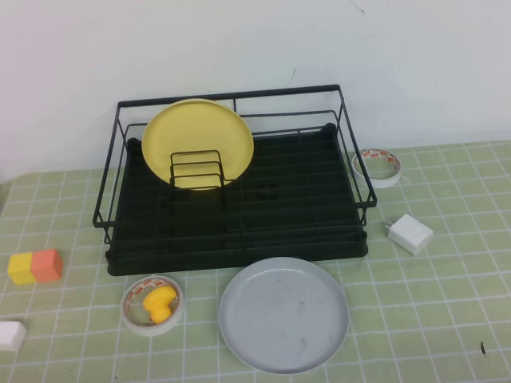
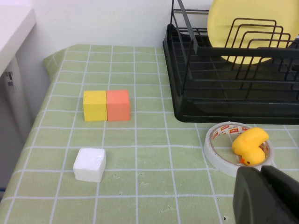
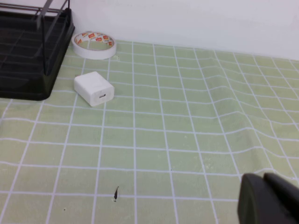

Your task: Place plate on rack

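While the large round light-grey plate (image 1: pixel 283 314) lies flat on the green-checked counter (image 1: pixel 447 319), touching nothing, the task stands at its very start: neither arm has reached it. The plate sits just in front of the big black wire dish rack (image 1: pixel 239 215), at about five o'clock from the rack's middle.

The left gripper (image 2: pixel 268 196) shows only in its wrist view, high over the counter just beside the tape roll; its fingers look pressed together with nothing between them. The right gripper (image 3: pixel 271 200) hangs over bare counter well apart from the rack, out at roughly four o'clock of the scene; its fingers are shut on nothing.

The next move, as I judge it, calls for one arm to come over the plate's raised rim, catch the edge, tip the plate upright and slide it between the rack's wire dividers.

The rack already holds a yellow round plate (image 1: pixel 198 142) standing on edge at its ten o'clock part, behind a small set of upright wires. A white tape roll (image 1: pixel 152 305) at the plate's nine o'clock rings a small yellow rubber duck (image 1: pixel 160 305).
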`<state>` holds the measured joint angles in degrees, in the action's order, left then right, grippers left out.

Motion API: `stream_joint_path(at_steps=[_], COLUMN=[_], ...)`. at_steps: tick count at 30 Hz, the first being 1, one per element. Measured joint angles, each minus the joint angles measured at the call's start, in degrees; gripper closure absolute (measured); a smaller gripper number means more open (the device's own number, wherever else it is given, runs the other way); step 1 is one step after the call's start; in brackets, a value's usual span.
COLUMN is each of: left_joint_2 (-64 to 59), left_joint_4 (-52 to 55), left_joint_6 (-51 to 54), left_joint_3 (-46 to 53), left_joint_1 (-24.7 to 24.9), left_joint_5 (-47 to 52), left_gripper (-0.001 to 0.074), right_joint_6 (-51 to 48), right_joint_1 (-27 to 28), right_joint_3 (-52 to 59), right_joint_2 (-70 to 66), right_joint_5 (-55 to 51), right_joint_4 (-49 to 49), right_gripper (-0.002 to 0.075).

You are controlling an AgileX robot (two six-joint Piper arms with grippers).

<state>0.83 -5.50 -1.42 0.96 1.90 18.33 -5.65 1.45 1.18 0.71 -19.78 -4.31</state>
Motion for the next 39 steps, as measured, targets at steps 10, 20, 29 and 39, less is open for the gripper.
stream_joint_path(at_steps=[10,20,29,39], left_joint_2=[0.0,0.0,0.0,0.0], left_joint_4=[0.0,0.0,0.0,0.0], left_joint_6=[0.1,0.1,0.1,0.1], left_joint_3=[0.0,0.0,0.0,0.1], left_joint_1=[0.0,0.0,0.0,0.0], left_joint_5=[0.0,0.0,0.0,-3.2], left_gripper=[0.0736,0.0736,0.0736,0.0736], right_joint_6=[0.0,0.0,0.0,0.0], right_joint_1=[0.0,0.0,0.0,0.0], right_joint_3=[0.0,0.3,0.3,0.3], right_joint_2=[0.0,0.0,0.0,0.0], right_joint_5=[0.1,4.5,4.7,6.2], right_joint_4=[0.9,1.3,1.4,1.2], right_gripper=[0.0726,0.0727,0.0727,0.0727])
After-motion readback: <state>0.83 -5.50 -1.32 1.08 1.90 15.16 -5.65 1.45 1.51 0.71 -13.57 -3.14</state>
